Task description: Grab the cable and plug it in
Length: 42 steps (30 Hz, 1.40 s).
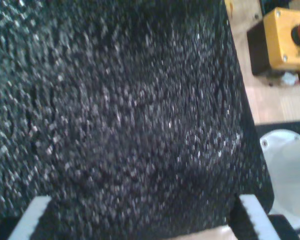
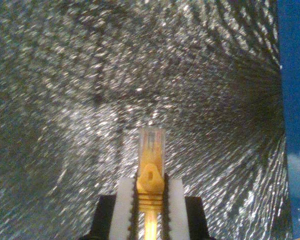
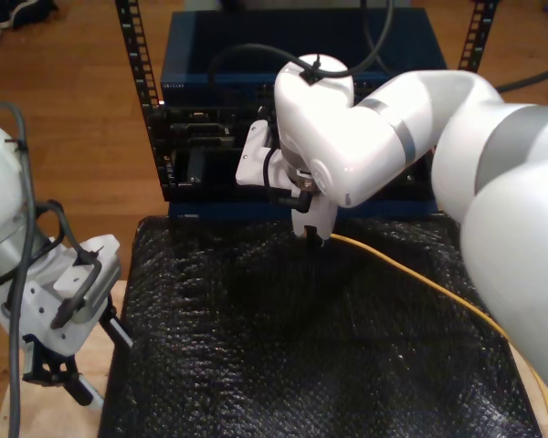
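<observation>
A black foam mat (image 3: 320,338) covers the counter in front of me, and behind it stands a dark blue equipment rack (image 3: 292,55) with rows of ports along its front. In the first wrist view a yellow box with a red button (image 1: 285,37) sits on pale wood beyond the mat's edge.

My second gripper (image 2: 150,192) has its jaws clenched on the cable (image 2: 151,165), pinching the pale yellow boot between the white pads (image 2: 124,205); the clear plug sticks out past the jaws over the mat, with a blue surface near by at one side. In the exterior view that gripper (image 3: 312,230) hangs low over the far part of the mat, just in front of the rack, its big white arm reaching in from the exterior view's right and the wrist bent downward. The cable (image 3: 420,278) trails from the jaws across the mat toward the exterior view's lower right.

My first gripper (image 1: 142,217) hovers over the mat's edge with its jaws spread wide and nothing between them. In the exterior view it (image 3: 73,388) sits at the lower left, beside the mat, well apart from the cable.
</observation>
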### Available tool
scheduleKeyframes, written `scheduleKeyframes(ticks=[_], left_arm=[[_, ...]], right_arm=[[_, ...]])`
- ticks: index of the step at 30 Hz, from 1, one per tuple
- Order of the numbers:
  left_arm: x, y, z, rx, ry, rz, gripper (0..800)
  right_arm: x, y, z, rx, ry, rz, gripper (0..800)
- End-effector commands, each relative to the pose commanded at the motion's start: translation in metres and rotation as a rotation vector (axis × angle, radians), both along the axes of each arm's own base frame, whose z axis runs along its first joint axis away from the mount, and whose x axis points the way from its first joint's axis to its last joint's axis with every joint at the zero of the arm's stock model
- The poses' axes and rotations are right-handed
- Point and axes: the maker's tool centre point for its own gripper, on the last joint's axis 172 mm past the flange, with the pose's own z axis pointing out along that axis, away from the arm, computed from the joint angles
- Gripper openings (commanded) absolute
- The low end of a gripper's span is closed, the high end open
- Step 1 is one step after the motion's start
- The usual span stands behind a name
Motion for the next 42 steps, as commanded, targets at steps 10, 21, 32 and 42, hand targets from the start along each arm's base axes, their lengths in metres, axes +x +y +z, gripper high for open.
scheduleKeyframes(ticks=[10, 21, 32, 42], left_arm=[[0.028, -0.073, 0.056, -0.258, -0.062, 0.047, 800], [0.039, -0.139, 0.084, -0.415, -0.072, 0.041, 800], [0.068, -0.155, 0.097, -0.451, -0.103, 0.088, 800], [0.079, -0.166, 0.111, -0.507, -0.105, 0.117, 800]], right_arm=[[-0.045, 0.001, 0.064, 0.114, 0.090, 0.074, 6], [-0.079, -0.017, 0.115, 0.255, 0.151, 0.052, 6], [-0.105, -0.039, 0.158, 0.382, 0.152, 0.048, 6], [-0.115, -0.040, 0.167, 0.413, 0.171, 0.043, 6]])
